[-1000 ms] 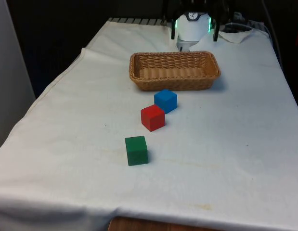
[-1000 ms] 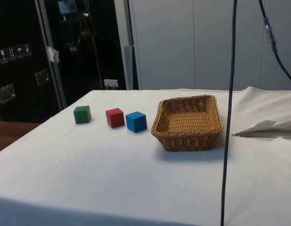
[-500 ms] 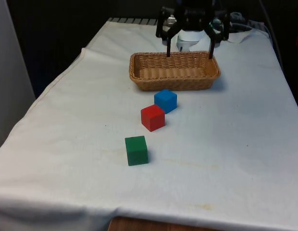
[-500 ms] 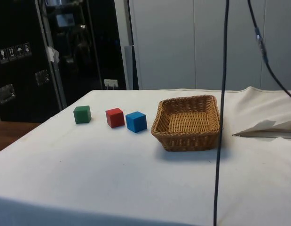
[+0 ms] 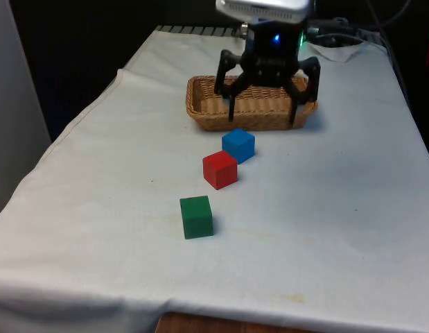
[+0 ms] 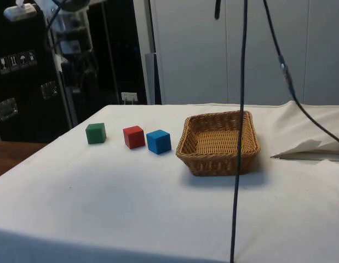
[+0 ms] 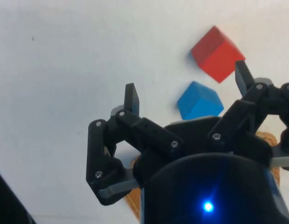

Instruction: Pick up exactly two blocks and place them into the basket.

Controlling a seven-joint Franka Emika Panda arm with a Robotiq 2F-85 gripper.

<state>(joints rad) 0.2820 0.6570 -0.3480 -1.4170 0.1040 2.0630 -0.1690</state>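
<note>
Blocks: you have three cubes on the desk, one each of blue (image 5: 238,145), red (image 5: 220,169) and green (image 5: 196,216).
Block line: they run in a slanted row away from the basket; blue sits just beside the basket's near wall, red close beside blue, green apart from red at the row's far end.
Block facing: in the front view, blue and red each turn a corner toward you; green sits nearly square-on.
Basket: you have one wicker basket (image 5: 200,109), rectangular, its long axis running across the front view from left to right; the part of its floor you can see holds no block.
Pincer: one black pincer (image 5: 263,113) points straight down, hanging over the basket's near edge above the blue block.
Pincer fingers: you can see them (image 7: 131,99) spread wide apart, holding nothing, with the blue block (image 7: 199,101) between them in the wrist view and the red block (image 7: 217,54) beyond.
Desk: a white cloth (image 5: 339,208) covers it.
</note>
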